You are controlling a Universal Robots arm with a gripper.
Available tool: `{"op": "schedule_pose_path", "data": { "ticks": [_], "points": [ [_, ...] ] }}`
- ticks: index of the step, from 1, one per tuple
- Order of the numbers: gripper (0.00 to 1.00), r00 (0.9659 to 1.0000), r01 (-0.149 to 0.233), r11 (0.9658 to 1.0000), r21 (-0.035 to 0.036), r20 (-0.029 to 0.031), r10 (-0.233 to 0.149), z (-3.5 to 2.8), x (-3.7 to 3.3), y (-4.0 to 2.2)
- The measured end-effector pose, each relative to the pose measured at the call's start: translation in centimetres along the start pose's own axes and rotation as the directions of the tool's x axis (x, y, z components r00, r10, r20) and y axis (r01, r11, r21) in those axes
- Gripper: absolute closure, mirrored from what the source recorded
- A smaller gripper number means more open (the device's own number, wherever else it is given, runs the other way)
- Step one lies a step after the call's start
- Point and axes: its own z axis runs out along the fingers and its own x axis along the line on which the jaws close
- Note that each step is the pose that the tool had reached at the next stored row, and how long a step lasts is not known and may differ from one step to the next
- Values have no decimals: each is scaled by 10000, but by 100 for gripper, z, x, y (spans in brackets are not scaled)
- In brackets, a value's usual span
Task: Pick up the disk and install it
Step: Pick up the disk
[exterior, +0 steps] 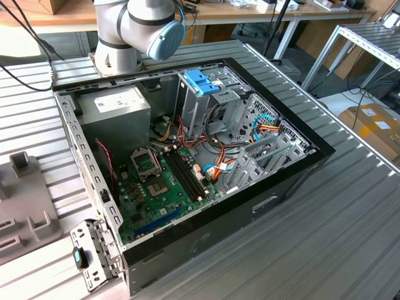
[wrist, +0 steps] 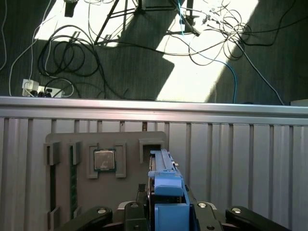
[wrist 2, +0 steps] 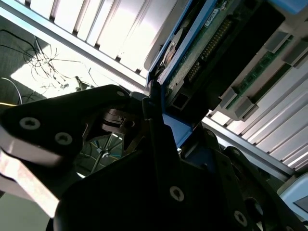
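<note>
1. The slatted metal tabletop [exterior: 325, 237] carries everything and runs to the near edge of the exterior view.
2. An open black computer case [exterior: 250, 212] lies on its side in the middle of the tabletop, its inside facing up.
3. The robot arm [exterior: 137, 25] stands at the far side of the tabletop, just behind the case.
4. A grey metal box with a white sticker [exterior: 119, 109] sits in the far corner of the case, toward the exterior view's left.
5. A flat grey fixture [exterior: 25, 206] lies on the tabletop, apart from the case, at the exterior view's left.
6. A green motherboard [exterior: 156, 187] covers the case floor nearer the camera than the grey box.
7. A tall metal cage with a blue plastic top [exterior: 200, 94] stands inside the case, to the exterior view's right of the grey box.
8. The hand [wrist: 166, 209] is closed on the disk, with one black finger [wrist 2: 144, 108] against each flat side.
9. The disk [wrist: 161, 168] stands on edge over the fixture, blue rail uppermost. Its far end is at a pocket in the fixture. I cannot tell whether it touches the pocket. The second wrist view shows the disk's circuit board [wrist 2: 202, 53].
10. A memory stick [wrist: 73, 178] lies in a slot of the fixture.
11. A processor chip [wrist: 104, 160] sits in a frame on the fixture, between the memory stick and the disk.
</note>
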Motion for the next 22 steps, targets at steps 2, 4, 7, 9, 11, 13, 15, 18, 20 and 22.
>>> {"op": "schedule_pose_path", "data": {
  "ticks": [2, 4, 7, 9, 11, 13, 15, 18, 20, 22],
  "points": [
    [63, 10000, 0, 10000, 1, 9, 0, -19, -1, 1],
    [63, 10000, 0, 10000, 1, 14, 0, -32, -1, 1],
    [63, 10000, 1, 10000, 1, 24, -1, -57, -2, 3],
    [63, 10000, 1, 10000, 1, 28, -1, -71, -3, 3],
    [63, 10000, 1, 10000, 1, 33, -1, -85, -4, 4],
    [63, 10000, 1, 10000, 1, 36, -1, -98, -4, 4],
    [63, 10000, 2, 10000, 1, 40, -2, -115, -5, 5],
    [63, 10000, 3, 10000, 1, 47, -3, -142, -6, 6],
    [63, 10000, 3, 10000, 2, 50, -3, -155, -7, 7],
    [63, 10000, 2, 10000, 1, 52, -2, -171, -8, 8]
  ]
}}
